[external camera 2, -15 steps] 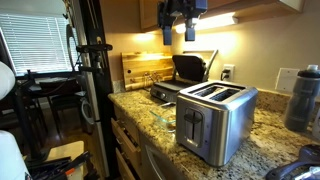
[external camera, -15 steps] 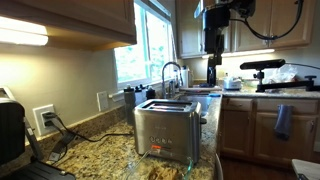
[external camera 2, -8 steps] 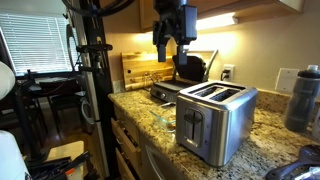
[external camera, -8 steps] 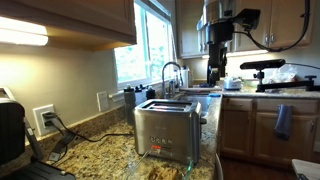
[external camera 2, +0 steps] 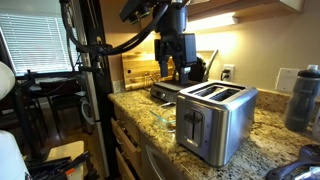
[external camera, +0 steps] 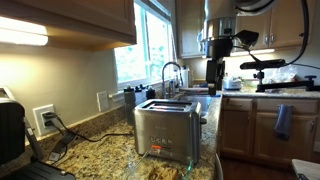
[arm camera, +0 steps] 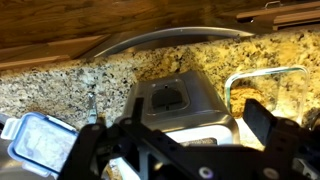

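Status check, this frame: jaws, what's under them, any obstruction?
Jaws open, empty. Hanging over the counter, not touching. Toaster stands below, apart.

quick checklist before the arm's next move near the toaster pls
1. Hand open: ok, the fingers stand wide apart.
2. Hand empty: ok, nothing between the fingers.
3. Hand clear of the toaster: ok, it hangs above and apart in both exterior views.
4. Toaster in line with the hand: ok, in the wrist view it sits between the fingers.
5. Toaster slots empty: cannot tell.
6. Blue-lidded container out of the fingers' way: cannot tell, it lies close to one finger in the wrist view.
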You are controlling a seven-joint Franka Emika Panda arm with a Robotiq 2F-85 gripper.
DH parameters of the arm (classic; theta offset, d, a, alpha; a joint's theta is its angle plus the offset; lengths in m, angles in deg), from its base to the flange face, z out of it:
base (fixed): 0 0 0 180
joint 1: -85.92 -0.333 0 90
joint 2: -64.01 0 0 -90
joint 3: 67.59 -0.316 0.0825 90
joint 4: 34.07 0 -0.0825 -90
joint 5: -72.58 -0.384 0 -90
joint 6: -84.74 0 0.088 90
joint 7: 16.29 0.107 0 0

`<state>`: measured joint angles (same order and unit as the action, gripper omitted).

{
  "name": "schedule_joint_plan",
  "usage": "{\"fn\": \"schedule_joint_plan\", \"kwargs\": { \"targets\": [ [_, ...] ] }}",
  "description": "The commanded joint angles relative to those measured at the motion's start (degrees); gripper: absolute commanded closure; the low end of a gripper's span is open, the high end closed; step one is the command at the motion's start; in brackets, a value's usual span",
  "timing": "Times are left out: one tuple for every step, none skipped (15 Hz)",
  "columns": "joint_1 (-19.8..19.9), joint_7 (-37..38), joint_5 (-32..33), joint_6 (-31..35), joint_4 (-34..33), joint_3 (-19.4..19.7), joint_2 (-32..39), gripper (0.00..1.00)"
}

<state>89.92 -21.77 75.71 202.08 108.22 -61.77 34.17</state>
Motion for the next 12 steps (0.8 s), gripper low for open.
{"fn": "schedule_joint_plan", "kwargs": {
  "targets": [
    [0.36,-0.56,-0.74,4.75,3.40,0.83,-1.15,0.00],
    [0.22,-0.10,-0.11,1.94,1.11,0.07,0.07,0.00],
    [0.22,-0.10,-0.11,2.15,1.31,0.08,0.18,0.00],
    [0.22,-0.10,-0.11,2.15,1.28,0.06,0.30,0.00],
    [0.21,-0.09,-0.10,2.15,1.25,0.03,0.35,0.00],
    [0.20,-0.09,-0.10,2.15,1.23,-0.01,0.35,0.00],
    [0.20,-0.09,-0.10,2.15,1.21,-0.01,0.35,0.00],
    [0.20,-0.09,-0.10,2.15,1.20,-0.01,0.36,0.00],
    [0.19,-0.09,-0.10,2.15,1.20,-0.02,0.36,0.00],
    [0.19,-0.09,-0.10,2.15,1.19,-0.02,0.36,0.00],
    [0.11,-0.12,-0.21,2.67,1.54,-0.02,0.34,0.00],
    [-0.01,-0.07,-0.27,4.28,2.51,-0.11,0.26,0.00]
  ]
}}
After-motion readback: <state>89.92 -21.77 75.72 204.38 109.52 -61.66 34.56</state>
